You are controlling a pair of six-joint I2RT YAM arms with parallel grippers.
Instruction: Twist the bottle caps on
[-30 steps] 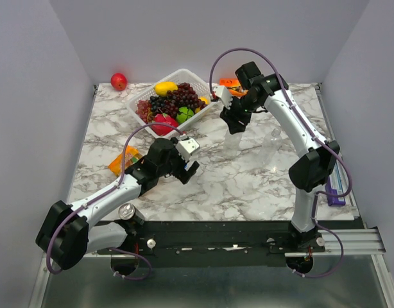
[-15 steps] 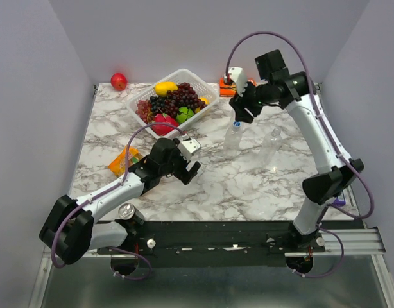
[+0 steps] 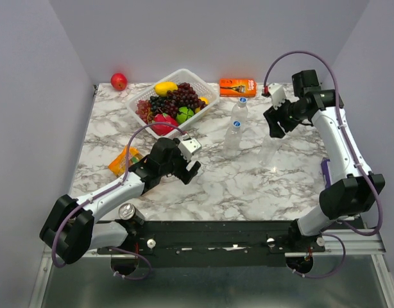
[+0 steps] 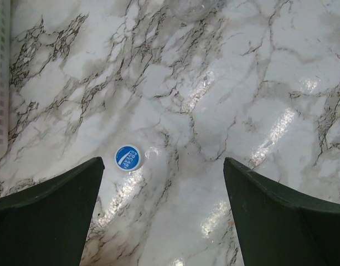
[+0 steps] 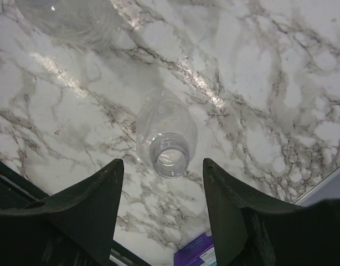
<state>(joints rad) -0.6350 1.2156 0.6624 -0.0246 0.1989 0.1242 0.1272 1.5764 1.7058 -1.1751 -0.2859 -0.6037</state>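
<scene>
A blue bottle cap (image 4: 128, 158) with a white mark lies flat on the marble, just inside the left finger of my left gripper (image 4: 161, 166), which hangs open over it. My right gripper (image 5: 162, 163) is open above an uncapped clear bottle (image 5: 167, 138), whose open mouth shows between the fingers without touching them. In the top view my right gripper (image 3: 275, 125) hovers over that bottle (image 3: 270, 151). A second clear bottle (image 3: 232, 136) stands to its left. A third bottle (image 3: 239, 112) behind that one carries a blue cap (image 3: 242, 101). My left gripper (image 3: 191, 169) is low at table centre.
A white fruit basket (image 3: 137, 96) sits at the back left, with a red apple (image 3: 119, 81) beyond it. An orange box (image 3: 237, 86) lies at the back. An orange packet (image 3: 123, 160) and a silver can (image 3: 127, 210) are near the left arm. A purple box (image 3: 326, 173) lies at the right edge.
My right gripper has opened, left the bottle that now wears a blue cap, and swung right over the uncapped bottle. The left arm has stayed put.
</scene>
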